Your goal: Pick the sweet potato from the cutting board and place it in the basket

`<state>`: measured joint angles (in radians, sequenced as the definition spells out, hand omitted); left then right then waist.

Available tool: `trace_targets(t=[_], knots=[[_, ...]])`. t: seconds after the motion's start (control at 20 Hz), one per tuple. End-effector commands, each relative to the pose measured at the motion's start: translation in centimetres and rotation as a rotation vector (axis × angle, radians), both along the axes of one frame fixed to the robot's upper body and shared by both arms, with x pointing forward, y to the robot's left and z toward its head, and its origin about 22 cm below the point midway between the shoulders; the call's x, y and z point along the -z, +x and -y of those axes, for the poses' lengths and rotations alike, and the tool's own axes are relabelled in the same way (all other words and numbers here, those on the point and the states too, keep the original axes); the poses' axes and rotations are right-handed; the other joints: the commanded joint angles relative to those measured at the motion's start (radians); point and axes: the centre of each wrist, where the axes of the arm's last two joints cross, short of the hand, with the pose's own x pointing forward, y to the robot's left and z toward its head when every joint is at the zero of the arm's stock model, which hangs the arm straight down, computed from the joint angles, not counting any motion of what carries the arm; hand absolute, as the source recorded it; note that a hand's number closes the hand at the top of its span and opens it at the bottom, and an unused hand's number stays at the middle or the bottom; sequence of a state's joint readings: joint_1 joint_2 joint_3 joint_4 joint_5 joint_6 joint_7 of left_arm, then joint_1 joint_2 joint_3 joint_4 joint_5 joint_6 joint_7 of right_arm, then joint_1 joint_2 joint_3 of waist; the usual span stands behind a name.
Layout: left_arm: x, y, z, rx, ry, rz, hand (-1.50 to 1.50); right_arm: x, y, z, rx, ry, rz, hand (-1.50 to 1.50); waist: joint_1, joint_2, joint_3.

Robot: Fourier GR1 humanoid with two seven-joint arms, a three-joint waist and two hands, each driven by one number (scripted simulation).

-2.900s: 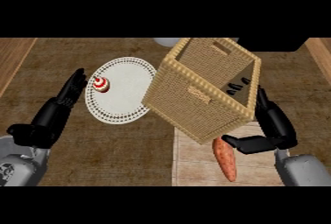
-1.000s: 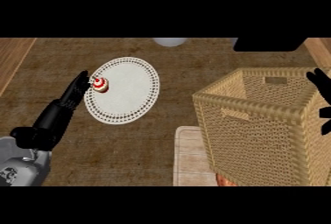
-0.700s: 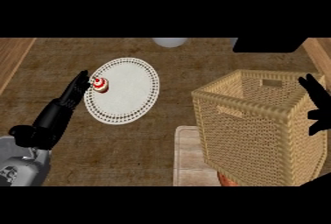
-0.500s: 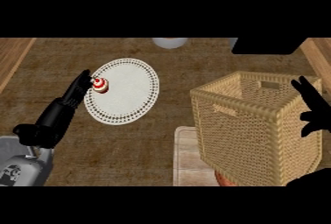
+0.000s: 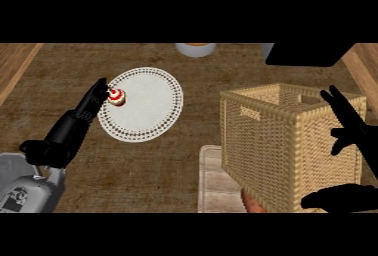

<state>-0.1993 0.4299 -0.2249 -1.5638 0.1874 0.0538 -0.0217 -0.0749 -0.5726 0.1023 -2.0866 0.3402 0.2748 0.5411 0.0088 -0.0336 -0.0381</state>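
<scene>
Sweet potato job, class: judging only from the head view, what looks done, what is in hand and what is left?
Done: nothing that shows; only an orange-brown end of the sweet potato peeks out under the basket, by the cutting board, so it is not inside. In hand: nothing; the right hand is open beside the basket, and the left hand rests open by the plate. Left: grasp the potato and put it in.

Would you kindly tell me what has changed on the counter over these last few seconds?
The basket, earlier tipped near the plate, now is tilted at the right, over the cutting board, hiding most of the sweet potato. The right hand has opened beside the basket. The left hand shifted a little right; the plate and its small red-and-white item stayed put.
</scene>
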Motion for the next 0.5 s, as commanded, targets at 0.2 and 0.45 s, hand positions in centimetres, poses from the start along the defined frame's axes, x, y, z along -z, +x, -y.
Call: trace_targets(t=[0.2, 0.45], knots=[[-1.1, 0.8, -0.6, -0.012, 0.007, 0.012, 0.0, 5.2, 0.6, 0.8, -0.005, -0.01, -0.129, -1.5, 0.004, 0.04, 0.04], [0.9, 0.1, 0.4, -0.004, 0.007, 0.003, 0.0, 6.3, 0.3, -0.1, -0.032, 0.025, -0.129, -1.5, 0.001, 0.042, 0.039]])
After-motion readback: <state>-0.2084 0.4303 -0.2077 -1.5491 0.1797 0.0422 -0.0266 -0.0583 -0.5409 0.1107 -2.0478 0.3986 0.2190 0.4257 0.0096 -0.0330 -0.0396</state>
